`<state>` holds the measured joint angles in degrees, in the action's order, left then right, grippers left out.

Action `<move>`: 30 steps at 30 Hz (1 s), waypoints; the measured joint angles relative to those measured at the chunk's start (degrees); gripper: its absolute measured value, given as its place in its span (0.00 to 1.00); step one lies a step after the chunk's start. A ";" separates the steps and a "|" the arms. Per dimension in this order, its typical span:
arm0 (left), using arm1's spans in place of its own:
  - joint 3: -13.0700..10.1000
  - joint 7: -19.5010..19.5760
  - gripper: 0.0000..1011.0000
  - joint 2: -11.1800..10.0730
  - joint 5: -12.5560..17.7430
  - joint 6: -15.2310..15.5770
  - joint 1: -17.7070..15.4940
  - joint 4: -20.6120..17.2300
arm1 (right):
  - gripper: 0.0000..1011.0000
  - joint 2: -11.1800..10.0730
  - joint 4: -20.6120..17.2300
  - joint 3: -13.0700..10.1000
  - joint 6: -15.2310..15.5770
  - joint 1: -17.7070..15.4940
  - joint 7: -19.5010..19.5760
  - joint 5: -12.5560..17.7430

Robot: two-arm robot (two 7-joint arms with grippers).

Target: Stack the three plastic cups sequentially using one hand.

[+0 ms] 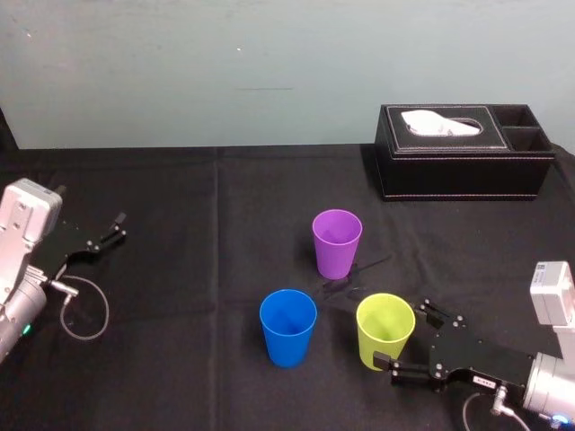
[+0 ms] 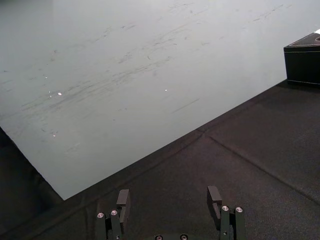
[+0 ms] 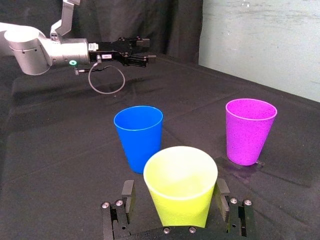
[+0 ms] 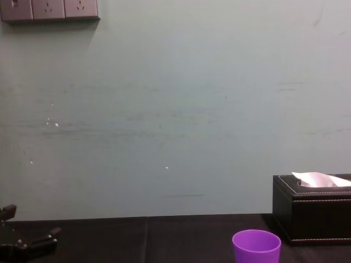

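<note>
By the table's [image 1: 180,287] front edge the right gripper [image 1: 401,334] straddles the yellow-green cup [image 1: 384,325], jaws open, holding nothing: close gently and squarely below the rim. Blue cup [image 1: 287,325] beside, purple cup [image 1: 337,242] behind; left gripper [image 2: 169,200] parked open at the left edge

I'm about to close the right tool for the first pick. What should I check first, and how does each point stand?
1. Right tool open and straddling the yellow-green cup: ok.
2. Yellow-green cup upright, mouth up: ok.
3. Tool already touching the cup wall: cannot tell.
4. Blue cup and purple cup upright, standing apart, mouths free: ok.
5. Left tool parked at far left, open, away from the cups: ok.
6. Tissue box well behind the cups, out of the way: ok.
</note>
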<state>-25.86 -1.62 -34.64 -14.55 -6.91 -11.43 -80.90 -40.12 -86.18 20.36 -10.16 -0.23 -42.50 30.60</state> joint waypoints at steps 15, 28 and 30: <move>0.00 0.00 1.00 0.00 0.00 0.00 0.00 0.00 | 0.99 1.38 2.14 1.33 0.21 2.46 0.60 -1.15; 0.00 0.00 1.00 0.00 0.00 0.00 0.00 0.00 | 0.99 2.66 3.76 1.96 0.51 4.09 0.62 -0.82; 0.00 0.00 1.00 0.00 0.00 0.00 0.00 0.00 | 0.99 2.64 3.76 1.96 0.50 4.07 0.61 -0.81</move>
<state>-25.86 -1.62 -34.65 -14.55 -6.91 -11.43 -80.90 -37.47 -82.42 22.32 -9.66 3.84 -41.89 29.78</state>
